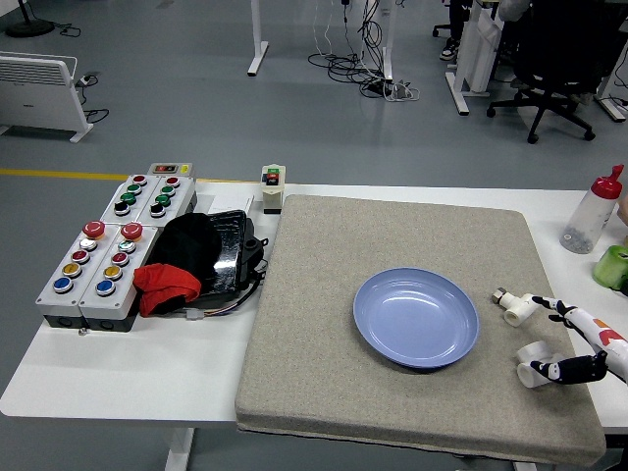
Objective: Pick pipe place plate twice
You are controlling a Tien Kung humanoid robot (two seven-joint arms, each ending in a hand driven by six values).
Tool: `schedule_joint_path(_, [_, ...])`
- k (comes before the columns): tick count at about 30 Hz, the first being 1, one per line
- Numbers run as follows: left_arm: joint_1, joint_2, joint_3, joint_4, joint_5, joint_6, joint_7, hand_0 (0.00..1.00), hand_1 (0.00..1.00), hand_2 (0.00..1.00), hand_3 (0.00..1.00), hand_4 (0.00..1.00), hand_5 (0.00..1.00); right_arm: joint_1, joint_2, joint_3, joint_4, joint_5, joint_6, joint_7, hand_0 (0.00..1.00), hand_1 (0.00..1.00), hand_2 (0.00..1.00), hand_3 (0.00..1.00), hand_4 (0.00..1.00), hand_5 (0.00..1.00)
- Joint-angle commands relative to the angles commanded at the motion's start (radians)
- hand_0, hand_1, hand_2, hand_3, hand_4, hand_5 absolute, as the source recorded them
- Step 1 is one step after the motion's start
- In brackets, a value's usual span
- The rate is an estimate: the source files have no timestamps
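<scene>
A blue plate (416, 317) lies on the grey mat (324, 392), near its middle, with nothing in it. Two white pipe pieces lie on the mat to the plate's right: a short fitting with a metal end (514, 307) and a curved piece (534, 351) nearer the front. My right hand (563, 342) reaches in from the right edge, low over the mat. Its fingers are spread; one fingertip (561, 312) sits just right of the fitting, another (549, 371) touches the curved piece. It holds nothing. The left arm is out of view.
Grey button boxes (98, 265) stand at the table's left, with a black device (221, 250) and red cloth (167, 287) beside them. A small switch box (272, 186) sits at the mat's far left corner. A red-capped bottle (592, 211) and a green object (613, 267) stand far right.
</scene>
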Motion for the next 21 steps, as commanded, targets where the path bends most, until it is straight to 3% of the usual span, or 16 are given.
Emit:
schedule_joint_path(9, [0.0, 0.0, 0.0, 0.0, 0.001, 0.0, 0.0, 0.692, 0.669, 0.681, 0.611, 0.247, 0.998, -0.006, -0.004, -0.016, 0.004, 0.008, 0.009, -0.001, 0.998, 0.941, 0.998, 0.972, 0.818, 0.3])
schedule_joint_path(16, [-0.001, 0.001, 0.0, 0.0, 0.003, 0.0, 0.001, 0.692, 0.67, 0.681, 0.612, 0.247, 0.998, -0.007, -0.013, -0.032, -0.007, -0.057, 0.047, -0.032, 0.998, 0.926, 0.998, 0.944, 0.814, 0.298])
schedule_joint_path(17, [-0.001, 0.001, 0.0, 0.0, 0.003, 0.0, 0.001, 0.691, 0.669, 0.681, 0.611, 0.247, 0.998, -0.006, -0.014, -0.031, -0.008, -0.062, 0.052, -0.036, 0.889, 0.857, 0.965, 0.868, 0.793, 0.272])
schedule_joint_path(21, [-0.001, 0.001, 0.0, 0.0, 0.003, 0.0, 0.001, 0.691, 0.669, 0.681, 0.611, 0.247, 0.998, -0.001, -0.016, -0.028, -0.019, -0.064, 0.053, -0.045, 0.889, 0.857, 0.965, 0.868, 0.793, 0.272])
